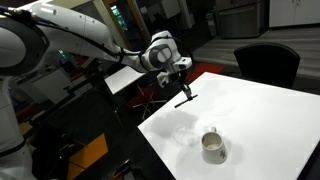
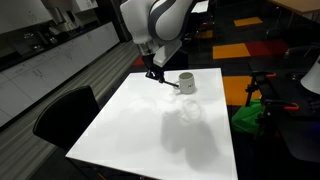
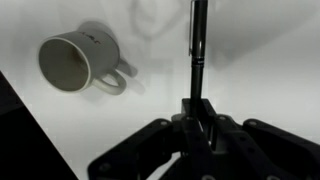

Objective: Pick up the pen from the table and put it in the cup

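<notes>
The jaws are clenched on the pen (image 3: 198, 55). In the wrist view they close on its lower end from either side, and the rest of the thin black shaft runs straight up the picture away from them. The pen's shadow falls on the white desk (image 3: 265, 75) apart from the pen itself, so the pen is held clear of the surface and is not lying on it.

In an exterior view the pen (image 1: 187, 96) hangs tilted below the wrist, over the part of the desk (image 1: 265, 120) near its far corner. The white arm (image 1: 80, 35) reaches in from the side, bent at the elbow, to hold it there. The arm (image 2: 155, 22) also fills the top of the picture where it is seen from the opposite end of the desk (image 2: 150, 130), and there the pen shows as a thin dark shaft reaching from the gripper toward the cup.

The cup (image 1: 213, 147) stands upright on the desk, apart from the pen and nearer the camera. Its mouth faces up and its inside is darker than its cream wall. In the wrist view the cup (image 3: 72, 62) sits to one side of the pen, not under it, with its small handle turned toward the pen's side. In an exterior view the cup (image 2: 186, 83) stands near the desk's far edge, just beside the wrist.

A black chair (image 1: 265, 62) stands at the desk's edge, and it shows in both exterior views (image 2: 62, 112). A smaller white table (image 1: 125, 78) lies behind the arm. Something green (image 2: 250, 117) sits beyond the desk; I cannot tell what it is
</notes>
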